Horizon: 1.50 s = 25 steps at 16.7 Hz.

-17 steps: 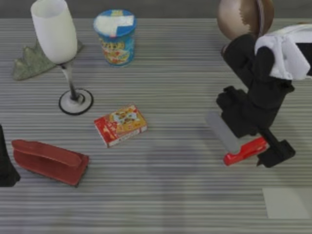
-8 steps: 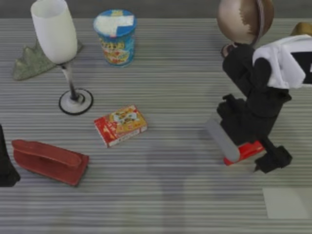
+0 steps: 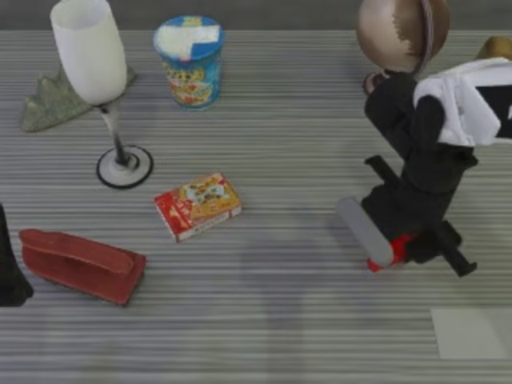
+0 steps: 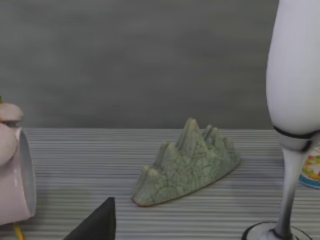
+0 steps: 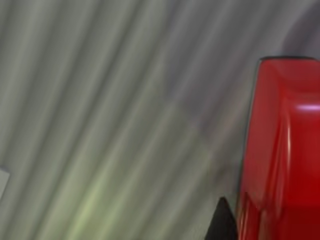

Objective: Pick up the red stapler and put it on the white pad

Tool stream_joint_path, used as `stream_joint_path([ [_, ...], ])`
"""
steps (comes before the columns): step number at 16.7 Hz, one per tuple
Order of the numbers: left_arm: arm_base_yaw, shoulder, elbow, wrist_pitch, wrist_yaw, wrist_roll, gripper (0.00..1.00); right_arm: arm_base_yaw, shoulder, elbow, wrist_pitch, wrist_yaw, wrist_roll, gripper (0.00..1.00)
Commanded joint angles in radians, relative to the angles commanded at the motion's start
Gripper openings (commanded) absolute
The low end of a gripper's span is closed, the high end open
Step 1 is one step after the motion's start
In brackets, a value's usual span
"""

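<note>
The red stapler [image 3: 386,258] lies on the striped table at the right, mostly hidden under my right gripper [image 3: 404,244]. Only its red end and a strip of its top show from above. This gripper is down low over the stapler and closed on it. In the right wrist view the glossy red stapler [image 5: 282,150] fills one side, with one dark fingertip [image 5: 222,222] right beside its flank. The white pad [image 3: 472,332] lies flat near the front right corner, apart from the gripper. My left gripper [image 3: 10,272] stays parked at the table's left edge, open.
A dark red brush block [image 3: 80,264] lies front left and a red-and-yellow snack box [image 3: 198,206] sits mid-table. A white goblet [image 3: 90,56], a green rock ornament [image 4: 187,162] and a blue cup [image 3: 189,60] stand at the back. A bronze ball [image 3: 400,32] is back right.
My right gripper has dropped lower and shifted slightly forward over the stapler, now covering most of it. The stapler has stayed in place. The left arm has not moved.
</note>
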Motion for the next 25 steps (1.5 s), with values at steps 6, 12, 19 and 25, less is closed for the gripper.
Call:
stream_joint_path([
  [6,0.000,0.000,0.000,0.000,0.000,0.000,1.00,0.000,0.000,0.000,0.000,0.000,0.000,0.00],
  [12,0.000,0.000,0.000,0.000,0.000,0.000,1.00,-0.002,-0.002,0.003,-0.003,0.000,0.000,0.00],
  [19,0.000,0.000,0.000,0.000,0.000,0.000,1.00,0.003,-0.070,0.170,-0.248,0.000,-0.005,0.00],
  [25,0.000,0.000,0.000,0.000,0.000,0.000,1.00,0.005,-0.114,0.254,-0.366,-0.001,-0.003,0.00],
])
